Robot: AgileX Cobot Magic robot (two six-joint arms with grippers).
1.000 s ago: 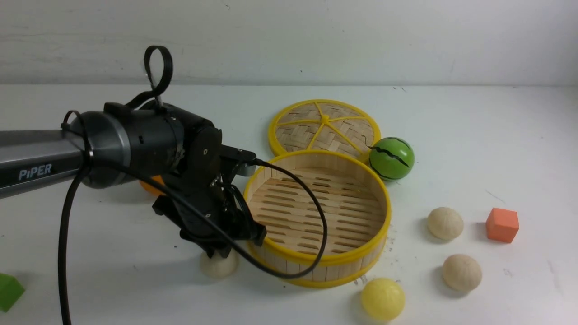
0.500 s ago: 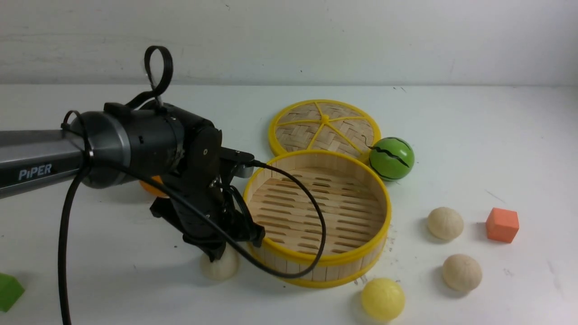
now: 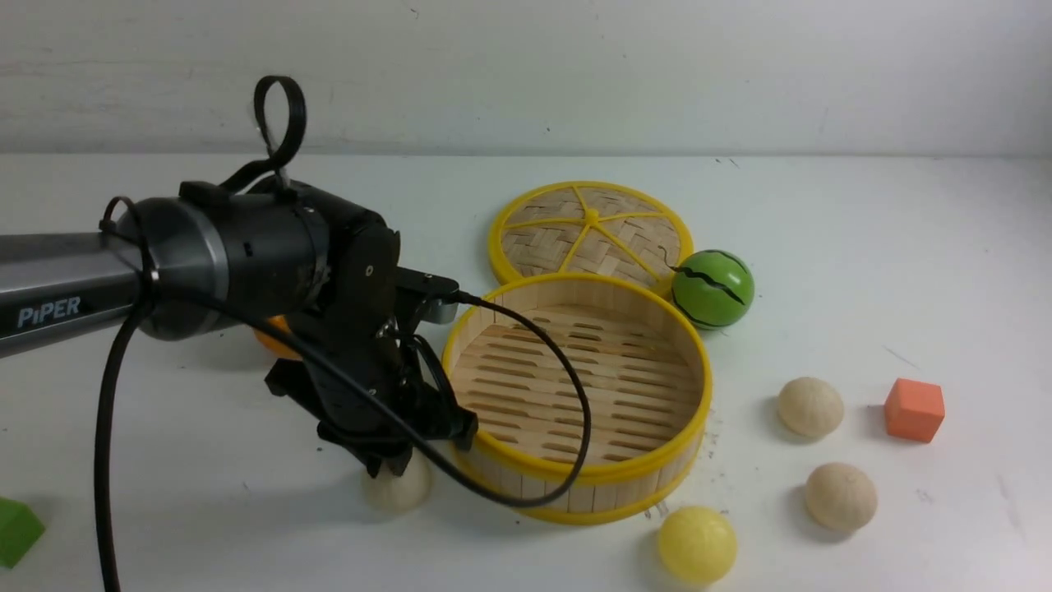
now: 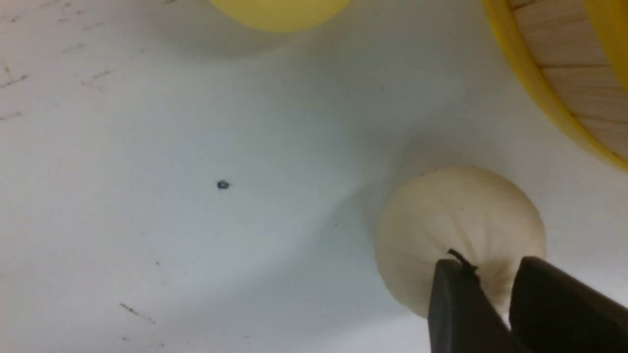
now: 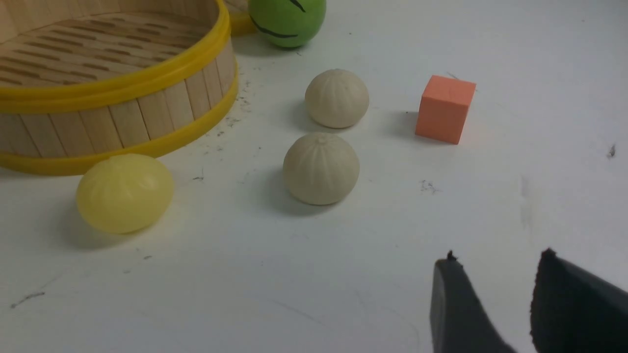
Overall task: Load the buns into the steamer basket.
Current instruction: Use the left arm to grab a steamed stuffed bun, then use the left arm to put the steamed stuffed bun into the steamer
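Left wrist view: left hand (image 4: 490, 263) slightly parted, tips over cream bun (image 4: 454, 220), beside steamer basket (image 4: 564, 83).

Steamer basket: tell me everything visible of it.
The steamer basket is round and shallow, with a wall of upright pale wooden slats bound by yellow rims top and bottom and a slotted slat floor. It stands upright and empty on the white table, its woven lid lying flat just behind; whether they touch is unclear.

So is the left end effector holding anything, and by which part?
Nothing, it seems: the left end effector hovers, jaws narrowly parted, over the top of the round cream bun, which sits on the white table.
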